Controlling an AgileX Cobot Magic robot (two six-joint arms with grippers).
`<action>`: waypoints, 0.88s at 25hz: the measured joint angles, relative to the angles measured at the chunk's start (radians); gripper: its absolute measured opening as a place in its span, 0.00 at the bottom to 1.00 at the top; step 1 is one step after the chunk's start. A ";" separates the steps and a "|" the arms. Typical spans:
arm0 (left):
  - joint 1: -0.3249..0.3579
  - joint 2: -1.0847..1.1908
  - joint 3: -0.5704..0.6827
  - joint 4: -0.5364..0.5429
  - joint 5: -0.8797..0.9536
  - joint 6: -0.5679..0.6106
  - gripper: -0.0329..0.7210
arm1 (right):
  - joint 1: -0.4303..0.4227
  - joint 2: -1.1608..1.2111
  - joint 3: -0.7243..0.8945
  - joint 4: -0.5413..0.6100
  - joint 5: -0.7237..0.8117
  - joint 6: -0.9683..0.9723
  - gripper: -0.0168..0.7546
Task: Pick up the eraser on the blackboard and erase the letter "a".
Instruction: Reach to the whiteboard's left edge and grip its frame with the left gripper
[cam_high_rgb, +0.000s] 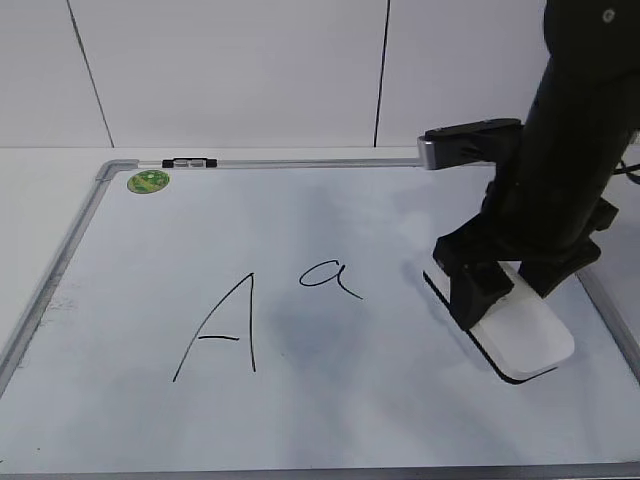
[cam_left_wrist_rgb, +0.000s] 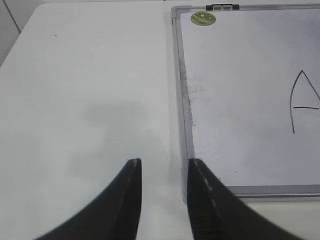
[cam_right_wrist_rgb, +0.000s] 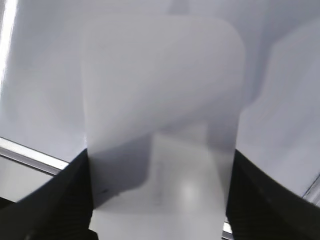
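Your right gripper (cam_high_rgb: 500, 290) holds the eraser (cam_high_rgb: 530, 335) above the blackboard (cam_high_rgb: 330, 420) close to the board's right-hand frame, towards the right edge of the counter (cam_high_rgb: 40, 170). In the right wrist view the eraser (cam_right_wrist_rgb: 160, 115) fills the gap between the two black fingers (cam_right_wrist_rgb: 70, 195), and each finger sits right at one of its long sides — the claw is closed on it to the eraser's own width. In the exterior view the thin black underside is clear of the board.

The letter "a" (cam_high_rgb: 330, 275) sits near the middle of the board, to the left of the eraser and apart from it. Its tail runs down to the right. The larger capital "A" (cam_high_rgb: 220, 330) stands to the left of it and a little nearer the front edge. Both are unsmudged.

Your left gripper (cam_left_wrist_rgb: 162, 195) hangs over the bare counter (cam_left_wrist_rgb: 85, 75) just off the board's left frame, near the board's front-left corner. Its two dark fingers are a small way apart with nothing between them — it holds nothing.

At the far-left corner of the board you can see the round green sticker (cam_high_rgb: 148, 181), and just beside it, on the far frame, a small black-and-white marker (cam_high_rgb: 190, 162). From the left wrist view only part of the capital "A" (cam_left_wrist_rgb: 302, 102) shows at the right border.
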 joint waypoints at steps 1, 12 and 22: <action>0.000 0.000 0.000 -0.010 0.000 0.000 0.35 | 0.003 0.009 -0.009 0.000 0.006 0.000 0.71; 0.000 0.161 0.000 -0.071 -0.006 0.000 0.35 | 0.027 0.045 -0.045 0.000 0.008 0.006 0.71; 0.000 0.637 -0.112 -0.129 -0.194 0.000 0.36 | 0.027 0.045 -0.045 0.002 0.008 0.008 0.71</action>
